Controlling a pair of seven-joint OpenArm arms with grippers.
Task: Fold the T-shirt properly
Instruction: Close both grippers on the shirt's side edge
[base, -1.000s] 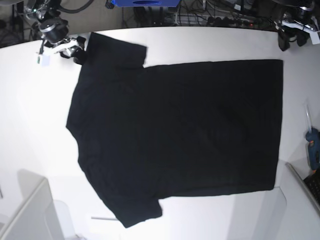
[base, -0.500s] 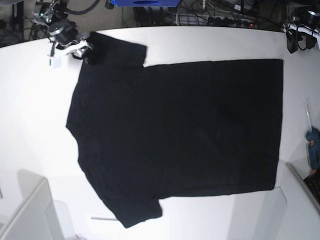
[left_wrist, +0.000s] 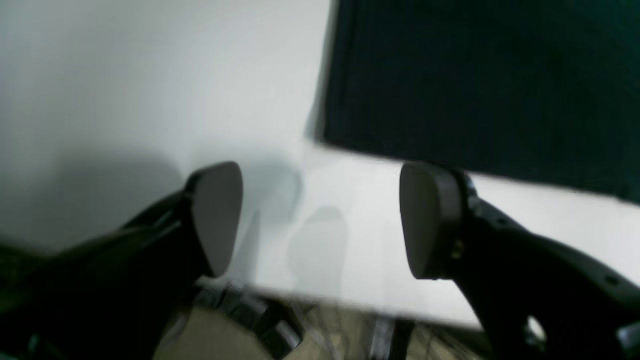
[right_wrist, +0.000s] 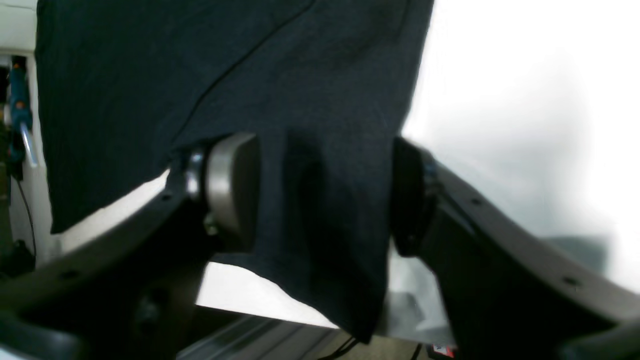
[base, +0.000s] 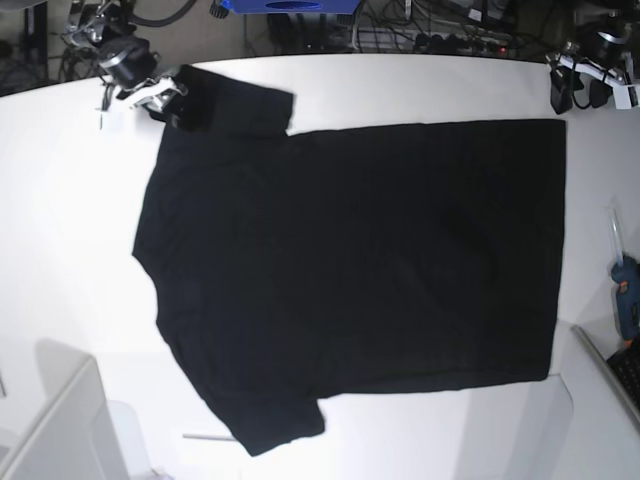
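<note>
The T-shirt (base: 350, 270) lies flat on the worktop (base: 60, 250). The right gripper (right_wrist: 325, 195), at 11 o'clock, straddles the sleeve, not clenched; pinch its edge squarely. The left gripper (left_wrist: 320, 220), released, waits by the 1 o'clock hem corner.

Count, items on table (base: 70, 230): 1 black T-shirt (base: 360, 260), spread flat, 2 short sleeves showing.

Grippers: 2, right gripper (base: 165, 100) and left gripper (base: 575, 92); 2 fingers each.

Between right jaws: 1 sleeve edge. Between left jaws: 0 items.

Blue tool (base: 626, 298): 1.
</note>
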